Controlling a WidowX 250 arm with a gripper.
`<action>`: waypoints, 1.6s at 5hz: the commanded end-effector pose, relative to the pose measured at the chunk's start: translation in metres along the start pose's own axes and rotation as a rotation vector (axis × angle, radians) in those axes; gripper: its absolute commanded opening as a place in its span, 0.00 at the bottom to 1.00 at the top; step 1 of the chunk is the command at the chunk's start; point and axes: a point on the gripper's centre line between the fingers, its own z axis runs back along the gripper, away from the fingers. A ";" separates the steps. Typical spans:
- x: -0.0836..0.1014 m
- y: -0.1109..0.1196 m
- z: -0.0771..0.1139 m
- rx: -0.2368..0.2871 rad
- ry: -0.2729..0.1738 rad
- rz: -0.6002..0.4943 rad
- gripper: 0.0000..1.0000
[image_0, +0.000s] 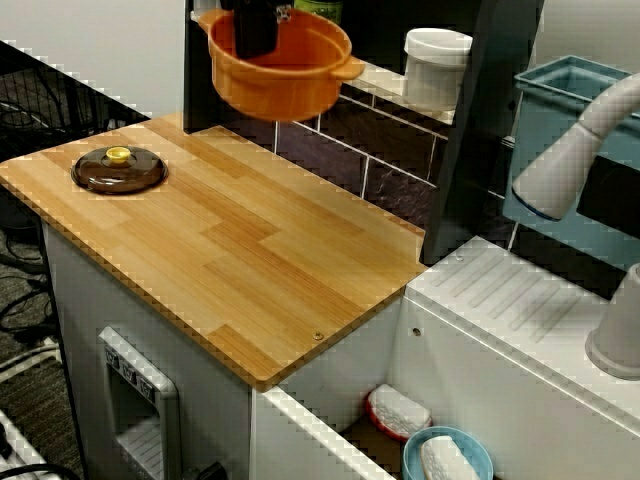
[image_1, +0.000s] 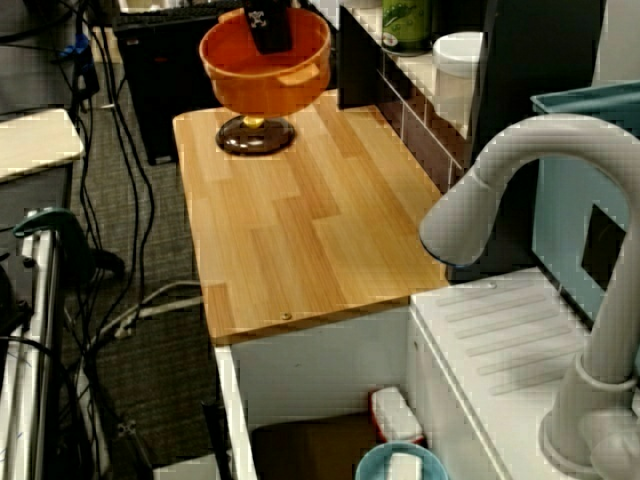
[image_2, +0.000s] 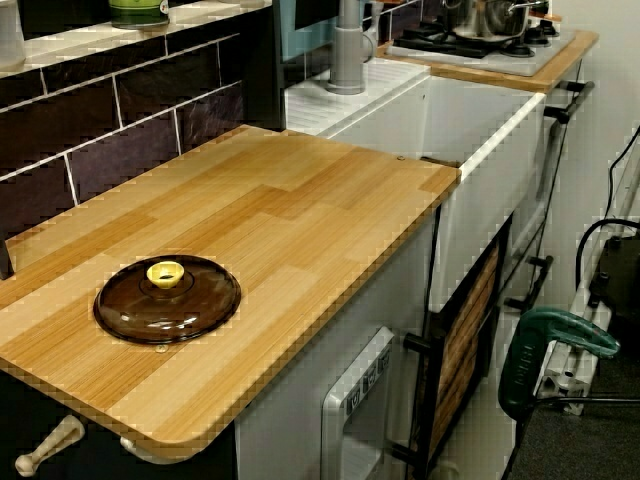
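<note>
Hanging clear of the wooden counter (image_0: 260, 250), the orange pot (image_0: 290, 90) is carried by the gripper (image_0: 255, 40), whose dark body is cut by the top edge of the view from above and dips into the bowl off-centre, toward the side away from the sink. The fingertips are hidden behind the pot's wall, so the contact itself cannot be read. Since nothing else supports the pot, the jaws are judged to be clamped on that wall. The pot rides upright, mouth up, well out from the dark tiled back wall (image_0: 340, 150). Its two lug handles lie on a line running roughly along the counter's length, one pointing toward the sink end. The brown lid (image_0: 118, 170), with its yellow knob (image_0: 119, 155) uppermost, rests flat on the counter, well apart from the pot. It lies lower, nearer the front edge and toward the counter's far end. In the view along the counter from the sink end, the orange pot (image_1: 262, 90) overlaps the brown lid (image_1: 255, 135) in the picture, with the lid showing beneath the pot's base. The low view from the counter's end shows only the brown lid (image_2: 167, 300), with neither pot nor gripper in frame. A white canister (image_0: 437, 65) stands on the shelf above the tiles, and a grey faucet (image_0: 575, 155) arches over the sink side.
</note>
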 end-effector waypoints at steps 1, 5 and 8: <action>-0.002 -0.001 0.022 0.018 -0.051 -0.016 0.00; 0.005 0.015 0.025 -0.008 -0.031 0.021 0.00; 0.008 0.025 0.032 -0.028 -0.032 0.043 0.00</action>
